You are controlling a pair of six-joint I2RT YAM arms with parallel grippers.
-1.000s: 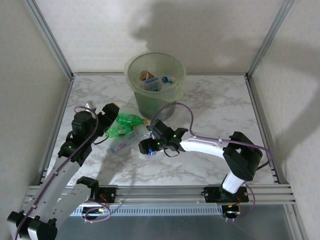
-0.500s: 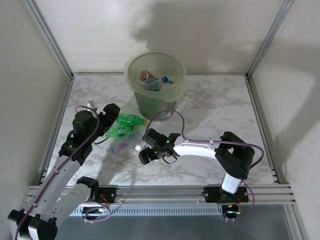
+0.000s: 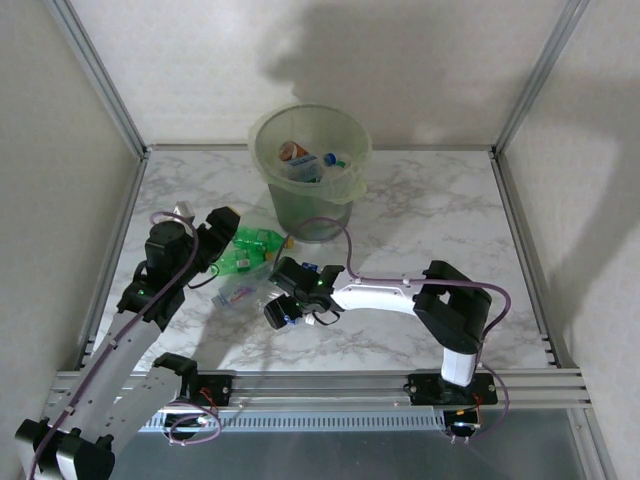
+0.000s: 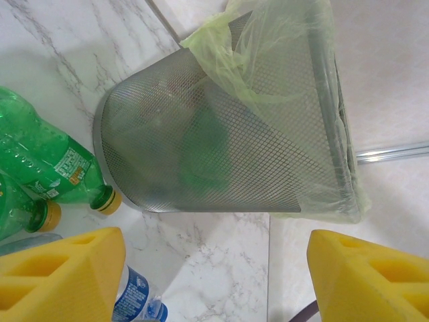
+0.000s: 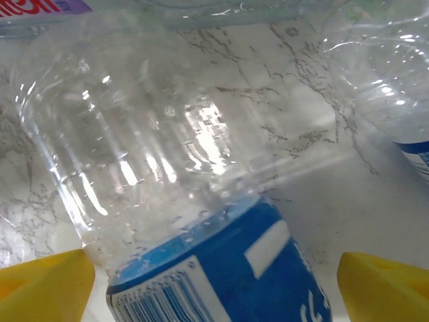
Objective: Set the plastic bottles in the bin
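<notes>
The bin (image 3: 312,205) stands near the middle of the table's (image 3: 430,215) far edge, with several bottles (image 3: 305,160) inside it. Closer to the near edge, the right gripper (image 3: 283,308) has its yellow fingers (image 5: 40,288) spread around a clear blue-labelled bottle (image 5: 201,201) lying on the table, without squeezing it. The left gripper (image 3: 222,240), fingers released and holding nothing, hovers beside two green bottles (image 3: 255,242) near the bin's left side.

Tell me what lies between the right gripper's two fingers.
In the right wrist view, a clear blue-labelled bottle lies between the yellow fingers of the open right gripper.
</notes>
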